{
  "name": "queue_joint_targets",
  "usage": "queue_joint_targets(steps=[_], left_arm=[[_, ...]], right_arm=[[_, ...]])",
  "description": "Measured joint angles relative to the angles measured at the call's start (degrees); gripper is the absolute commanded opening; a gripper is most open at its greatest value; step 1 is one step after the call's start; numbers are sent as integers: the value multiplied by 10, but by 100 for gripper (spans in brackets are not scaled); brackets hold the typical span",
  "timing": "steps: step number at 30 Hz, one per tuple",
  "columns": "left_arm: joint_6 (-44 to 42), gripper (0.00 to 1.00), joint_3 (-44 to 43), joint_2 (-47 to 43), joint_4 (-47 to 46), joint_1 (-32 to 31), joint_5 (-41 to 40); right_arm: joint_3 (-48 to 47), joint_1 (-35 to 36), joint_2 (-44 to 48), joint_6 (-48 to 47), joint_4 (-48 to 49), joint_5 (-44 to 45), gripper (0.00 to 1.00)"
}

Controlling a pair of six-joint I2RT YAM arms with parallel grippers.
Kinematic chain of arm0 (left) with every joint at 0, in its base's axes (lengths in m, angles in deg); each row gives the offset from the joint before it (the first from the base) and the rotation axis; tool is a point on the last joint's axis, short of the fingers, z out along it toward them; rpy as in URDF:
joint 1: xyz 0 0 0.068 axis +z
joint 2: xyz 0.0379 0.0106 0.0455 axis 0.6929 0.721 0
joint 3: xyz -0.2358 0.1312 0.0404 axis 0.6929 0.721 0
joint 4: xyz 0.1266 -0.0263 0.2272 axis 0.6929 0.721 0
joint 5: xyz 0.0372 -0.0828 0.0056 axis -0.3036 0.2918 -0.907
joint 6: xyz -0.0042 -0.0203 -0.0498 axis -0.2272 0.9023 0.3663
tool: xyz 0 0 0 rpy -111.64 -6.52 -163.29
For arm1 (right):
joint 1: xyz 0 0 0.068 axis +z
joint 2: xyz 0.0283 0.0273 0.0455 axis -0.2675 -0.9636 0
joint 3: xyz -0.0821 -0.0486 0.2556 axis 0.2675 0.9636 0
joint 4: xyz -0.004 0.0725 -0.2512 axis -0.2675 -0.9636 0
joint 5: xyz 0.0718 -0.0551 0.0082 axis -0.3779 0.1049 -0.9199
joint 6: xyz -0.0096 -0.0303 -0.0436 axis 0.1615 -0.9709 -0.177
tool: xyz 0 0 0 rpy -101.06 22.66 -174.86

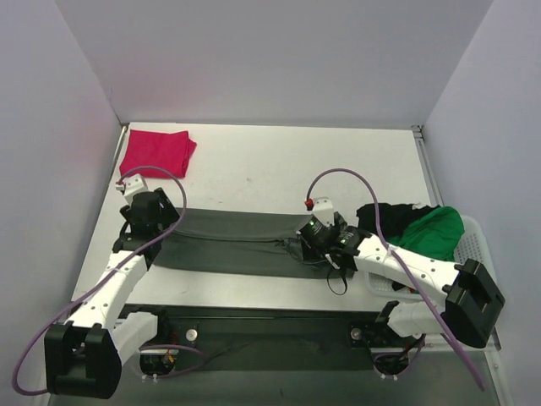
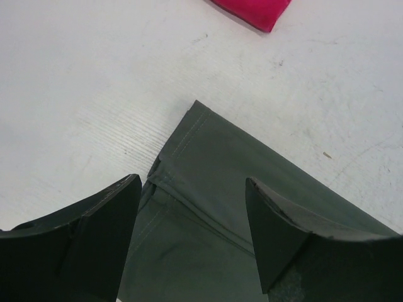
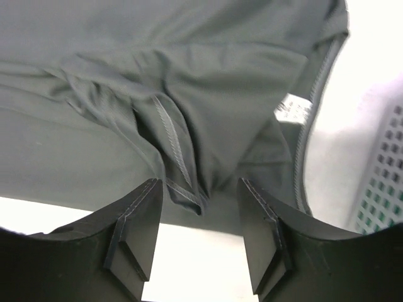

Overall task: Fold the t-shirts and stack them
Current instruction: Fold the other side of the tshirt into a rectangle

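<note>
Four t-shirts are in view. The dark grey-green t-shirt (image 1: 232, 241) lies flat on the white surface (image 1: 279, 169) as a long folded strip running left to right between my two arms. The magenta-red t-shirt (image 1: 156, 152) sits folded at the far left corner, well apart from the strip. The black t-shirt (image 1: 385, 216) and the bright green t-shirt (image 1: 435, 230) are heaped together in the white plastic basket (image 1: 475, 241) at the right edge.

My left claw (image 2: 193, 184) hangs over the left end of the strip, jaws apart and holding nothing. The folded corner and stitched hem of the grey-green shirt (image 2: 214, 157) show between its fingers, and an edge of the magenta-red shirt (image 2: 255, 9) shows at the top of the left wrist view.

My right claw (image 3: 198, 185) is at the strip's right end, jaws likewise apart. A bunched, hemmed fold of the shirt (image 3: 157, 63) hangs into the gap, unclamped. A white label (image 3: 293, 110) shows near the shirt's edge, beside the basket wall (image 3: 384, 176).
</note>
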Motion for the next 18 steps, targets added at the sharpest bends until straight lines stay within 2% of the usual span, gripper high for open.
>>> queue_joint_targets(steps=[8,14,18], left_arm=[[-6,80,18,8,-21,-15,18],[-6,81,19,12,-33,-16,31],[-6,81,20,12,-42,-16,35]], right_arm=[[2,-119,-14,-38,134,-146,45],[2,-123,-65,-38,177,-223,43],[10,-123,-77,-29,187,-241,43]])
